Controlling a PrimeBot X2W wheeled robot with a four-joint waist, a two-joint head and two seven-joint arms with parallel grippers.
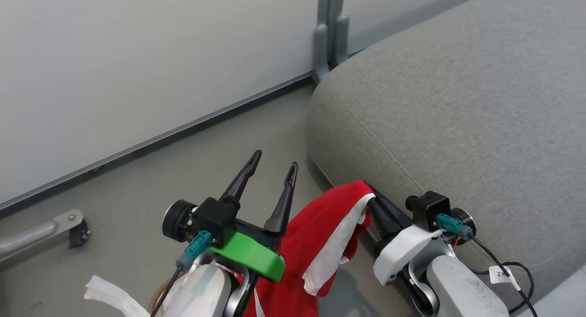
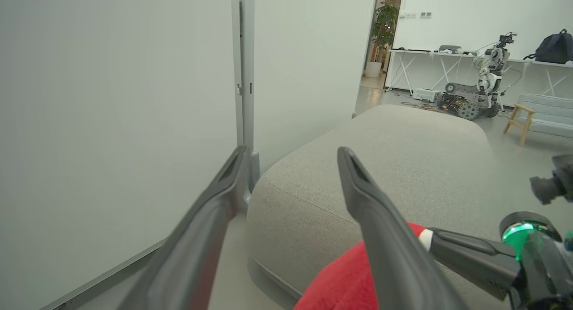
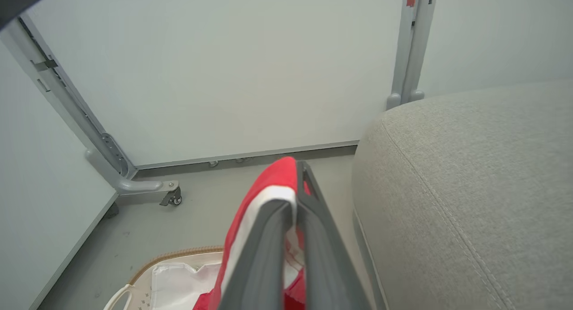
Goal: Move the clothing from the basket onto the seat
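Note:
A red garment with white trim, the clothing [image 1: 320, 239], hangs from my right gripper [image 1: 371, 199], which is shut on its top edge beside the corner of the grey seat [image 1: 458, 124]. In the right wrist view the clothing [image 3: 273, 184] is pinched between the right gripper's fingers [image 3: 293, 202], and it trails down toward the basket [image 3: 147, 274] with its brown rim and white liner. My left gripper [image 1: 273, 163] is open, fingers spread and empty, just left of the cloth. The left wrist view shows the left gripper [image 2: 291, 157], the seat [image 2: 403, 157] and the red clothing [image 2: 344, 278] low down.
A pale partition wall [image 1: 137, 56] with a grey post [image 1: 329, 33] stands behind the floor strip. A wheeled partition foot [image 3: 168, 191] rests on the floor at left. A white strip of fabric [image 1: 110, 294] lies by my left arm. Another robot [image 2: 488, 72], tables and a stool stand far off.

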